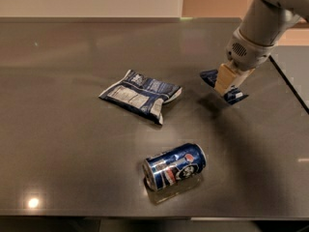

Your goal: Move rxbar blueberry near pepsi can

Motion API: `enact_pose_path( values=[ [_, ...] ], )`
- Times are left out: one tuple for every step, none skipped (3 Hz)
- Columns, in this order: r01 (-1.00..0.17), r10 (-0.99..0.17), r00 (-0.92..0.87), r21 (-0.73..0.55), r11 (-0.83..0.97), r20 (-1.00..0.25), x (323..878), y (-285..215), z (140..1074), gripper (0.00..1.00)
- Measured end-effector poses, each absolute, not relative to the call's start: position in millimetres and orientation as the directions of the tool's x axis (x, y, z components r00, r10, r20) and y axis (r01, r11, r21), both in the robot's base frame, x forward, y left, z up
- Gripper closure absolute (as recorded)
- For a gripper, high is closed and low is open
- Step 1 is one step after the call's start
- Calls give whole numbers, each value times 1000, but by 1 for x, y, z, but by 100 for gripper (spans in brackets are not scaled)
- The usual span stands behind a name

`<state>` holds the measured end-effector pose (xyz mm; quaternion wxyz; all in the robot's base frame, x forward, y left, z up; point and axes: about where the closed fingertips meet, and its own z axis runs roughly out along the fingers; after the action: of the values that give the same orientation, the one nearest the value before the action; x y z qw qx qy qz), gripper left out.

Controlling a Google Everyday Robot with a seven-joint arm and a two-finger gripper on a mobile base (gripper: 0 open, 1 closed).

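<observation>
Clamping the rxbar blueberry [237,96] mid-length, gripper [227,86] fingers closed on it, dark bar ends showing either side. Pepsi can [175,165] lies on its side, nearer the camera and left of the gripper, well apart. Chip bag [140,94] farther left on the table [58,168].

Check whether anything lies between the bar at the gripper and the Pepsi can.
Nothing visible does. The gripper is shut on the bar; only bare table runs from there to the can, which lies on its side. The chip bag lies off that line.
</observation>
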<state>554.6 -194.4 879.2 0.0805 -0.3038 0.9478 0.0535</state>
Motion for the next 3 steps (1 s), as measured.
enact_pose_path(
  values=[
    [-568, -547, -821, 123, 814, -164, 549, -174, 875, 100],
    [-535, -520, -844, 171, 827, -130, 546, -153, 872, 100],
    [-535, -520, -844, 171, 827, -130, 546, -153, 872, 100]
  ],
)
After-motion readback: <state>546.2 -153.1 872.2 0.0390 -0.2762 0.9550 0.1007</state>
